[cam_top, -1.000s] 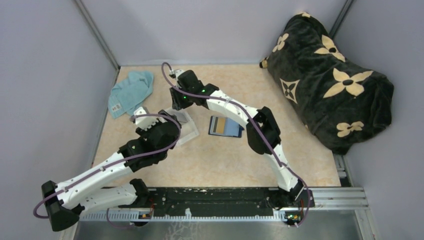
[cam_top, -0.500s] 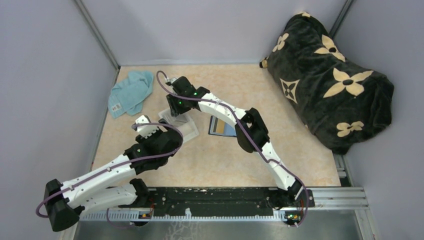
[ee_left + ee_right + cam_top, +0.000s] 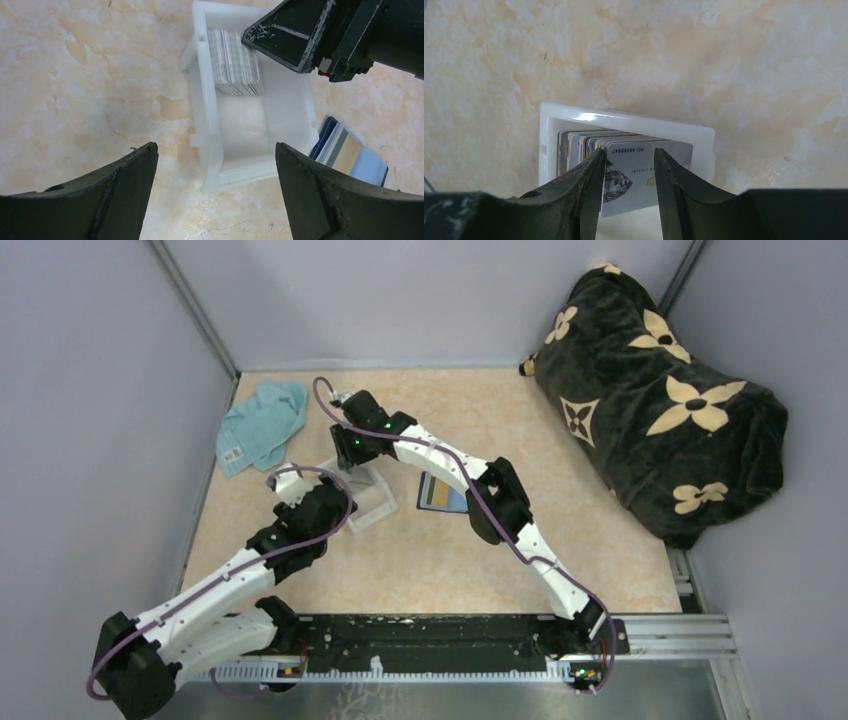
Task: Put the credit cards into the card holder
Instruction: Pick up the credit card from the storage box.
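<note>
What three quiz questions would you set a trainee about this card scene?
1. True or false: the left pincer is shut on a card.
2. The stack of credit cards stands in: A the clear tray; B the teal cloth; C the patterned blanket.
3. Which arm's pincer has its fingers down at that stack?

Key:
1. False. Its jaws are wide apart above the tray, holding nothing.
2. A.
3. The right pincer.
</note>
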Robot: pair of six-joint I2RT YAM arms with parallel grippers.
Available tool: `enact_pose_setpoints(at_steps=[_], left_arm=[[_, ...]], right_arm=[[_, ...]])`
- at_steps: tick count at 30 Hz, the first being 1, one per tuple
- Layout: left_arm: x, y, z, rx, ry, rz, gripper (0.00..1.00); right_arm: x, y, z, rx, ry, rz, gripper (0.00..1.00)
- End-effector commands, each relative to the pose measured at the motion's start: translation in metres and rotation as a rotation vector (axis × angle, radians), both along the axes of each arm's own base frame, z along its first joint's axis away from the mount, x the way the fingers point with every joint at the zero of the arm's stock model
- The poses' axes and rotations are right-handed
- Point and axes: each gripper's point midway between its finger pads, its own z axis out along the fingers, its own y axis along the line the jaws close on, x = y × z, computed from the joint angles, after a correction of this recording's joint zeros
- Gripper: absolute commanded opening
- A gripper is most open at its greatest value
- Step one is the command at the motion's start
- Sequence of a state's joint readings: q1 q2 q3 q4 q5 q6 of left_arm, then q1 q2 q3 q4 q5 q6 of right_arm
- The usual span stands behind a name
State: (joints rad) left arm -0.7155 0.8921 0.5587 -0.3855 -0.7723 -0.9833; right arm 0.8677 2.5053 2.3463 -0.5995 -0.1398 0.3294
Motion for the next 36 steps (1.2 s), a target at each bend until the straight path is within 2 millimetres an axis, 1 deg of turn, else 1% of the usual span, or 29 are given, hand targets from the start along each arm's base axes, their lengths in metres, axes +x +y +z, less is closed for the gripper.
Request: enact_pose_setpoints(at_steps=[1, 7, 10, 13, 17, 19, 22, 25, 30, 31, 32, 34, 35, 36], left_arm=[[0.005, -0.013, -0.005, -0.036, 0.013, -0.082, 0.93], [0.003, -0.011, -0.033, -0.064, 0.083, -0.075, 0.92], [0.000, -0.005, -0.046, -0.082, 0.110, -0.048, 0.86], [-0.001, 0.001, -0.052, -0.105, 0.102, -0.019, 0.81], [0.000, 0.009, -0.053, -0.132, 0.082, 0.034, 0.70], [0.000, 0.012, -0.051, -0.145, 0.070, 0.050, 0.68], [0.003, 0.009, -0.045, -0.175, 0.033, 0.032, 0.67], [0.004, 0.004, -0.034, -0.214, -0.020, 0.003, 0.67], [0.000, 0.010, -0.016, -0.267, -0.096, 0.017, 0.66], [0.000, 0.011, -0.013, -0.276, -0.112, 0.021, 0.63], [-0.001, 0.012, -0.010, -0.279, -0.122, 0.024, 0.58], [-0.002, 0.017, -0.009, -0.271, -0.128, 0.044, 0.42], [-0.003, 0.019, -0.012, -0.263, -0.114, 0.055, 0.34], [-0.004, 0.021, -0.015, -0.254, -0.100, 0.066, 0.29]], right_arm=[[-0.011, 0.004, -0.019, -0.025, 0.059, 0.009, 0.42], [-0.015, -0.001, -0.024, -0.044, 0.080, 0.009, 0.42], [-0.017, -0.003, -0.025, -0.049, 0.088, 0.009, 0.42], [-0.019, -0.004, -0.025, -0.050, 0.091, 0.009, 0.41], [-0.020, -0.006, -0.028, -0.055, 0.097, 0.009, 0.40], [-0.021, -0.006, -0.029, -0.058, 0.099, 0.011, 0.40], [-0.022, -0.007, -0.031, -0.062, 0.102, 0.014, 0.40], [-0.023, -0.009, -0.033, -0.071, 0.101, 0.013, 0.40], [-0.022, -0.009, -0.033, -0.069, 0.099, 0.012, 0.40], [-0.022, -0.009, -0.034, -0.070, 0.099, 0.012, 0.40], [-0.022, -0.009, -0.034, -0.070, 0.100, 0.012, 0.40], [-0.022, -0.008, -0.035, -0.069, 0.101, 0.013, 0.39], [-0.023, -0.008, -0.035, -0.069, 0.100, 0.014, 0.39], [-0.022, -0.008, -0.035, -0.068, 0.100, 0.013, 0.39]])
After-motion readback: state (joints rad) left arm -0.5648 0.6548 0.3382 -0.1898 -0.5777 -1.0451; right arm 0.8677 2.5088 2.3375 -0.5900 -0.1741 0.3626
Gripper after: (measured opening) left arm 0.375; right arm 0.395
